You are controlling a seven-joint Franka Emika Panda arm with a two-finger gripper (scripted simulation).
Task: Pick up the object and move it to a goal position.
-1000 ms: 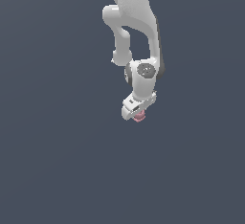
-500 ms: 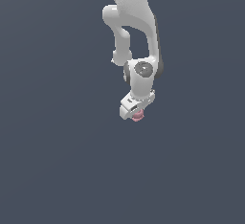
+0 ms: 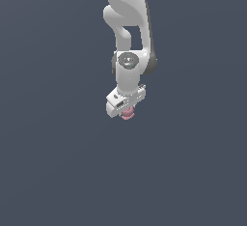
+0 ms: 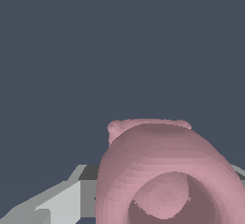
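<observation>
The object (image 3: pixel 127 114) is a tiny pink lumpy thing that peeks out below my white gripper (image 3: pixel 126 110) in the exterior view. In the wrist view the object (image 4: pixel 162 170) fills the near part of the picture, pink with a ring-like opening, and sits between my fingers (image 4: pixel 57 204). The gripper is shut on it and holds it off the ground. The fingertips are mostly hidden by the hand in the exterior view.
A plain dark grey-blue ground (image 3: pixel 58 162) fills both views. The white arm (image 3: pixel 128 22) comes down from the top middle of the exterior view.
The arm has shifted slightly, carrying the pink object a little toward the exterior view's left and up. The grip is unchanged.
</observation>
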